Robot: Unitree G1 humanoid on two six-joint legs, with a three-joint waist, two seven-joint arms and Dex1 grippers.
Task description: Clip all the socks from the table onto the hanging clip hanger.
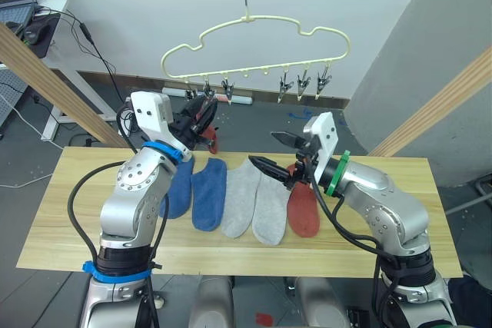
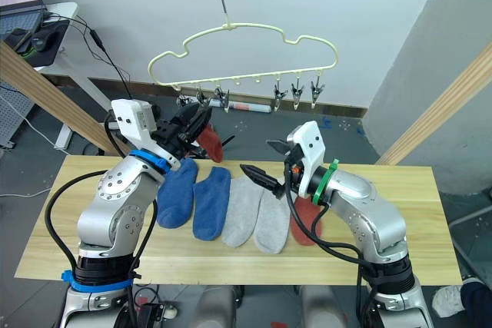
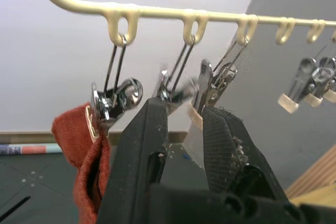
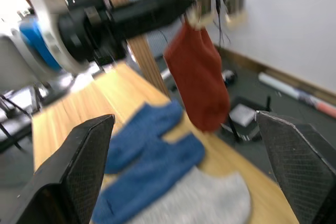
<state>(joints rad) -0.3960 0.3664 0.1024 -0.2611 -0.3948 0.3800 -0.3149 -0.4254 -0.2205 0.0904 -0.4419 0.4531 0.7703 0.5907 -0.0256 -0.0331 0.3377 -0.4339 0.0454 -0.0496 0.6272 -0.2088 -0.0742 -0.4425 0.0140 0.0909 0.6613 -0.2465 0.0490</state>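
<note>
The cream-yellow clip hanger (image 1: 261, 32) hangs above the far edge of the table (image 1: 77, 213). One rust red sock (image 2: 210, 144) hangs from a clip at its left end. My left gripper (image 3: 186, 108) is raised to those left clips, open by a narrow gap, with a metal clip (image 3: 202, 90) just above its fingertips. Flat in a row on the table lie two blue socks (image 1: 196, 193), two light grey socks (image 1: 257, 205) and another rust red sock (image 1: 302, 207). My right gripper (image 1: 273, 151) hovers above the grey ones, wide open and holding nothing.
Slanted pale wooden poles cross at the left (image 1: 54, 82) and right (image 1: 438, 113). A desk with a laptop and cables (image 1: 31, 21) stands at the back left. Three more clips (image 1: 304, 82) hang free at the hanger's right end.
</note>
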